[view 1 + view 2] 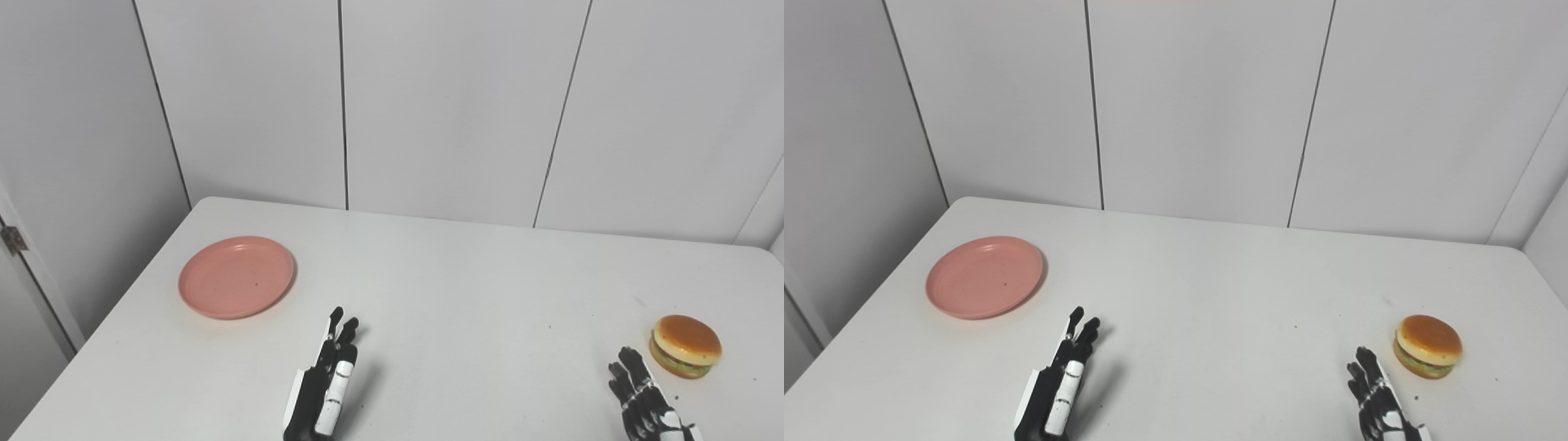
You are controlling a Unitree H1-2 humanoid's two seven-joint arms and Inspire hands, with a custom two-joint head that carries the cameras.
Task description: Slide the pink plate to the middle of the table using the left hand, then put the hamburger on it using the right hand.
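Note:
The pink plate lies flat and bare on the left part of the white table. My left hand hovers low near the front edge, to the right of the plate and nearer to me, fingers straight and open, holding nothing. The hamburger, a tan bun with green and brown layers, sits upright at the table's right side. My right hand is just left of it and nearer to me, apart from it, fingers extended and open.
White wall panels close off the back of the table. The table's left edge drops off just beyond the plate. Bare tabletop stretches between the plate and the hamburger.

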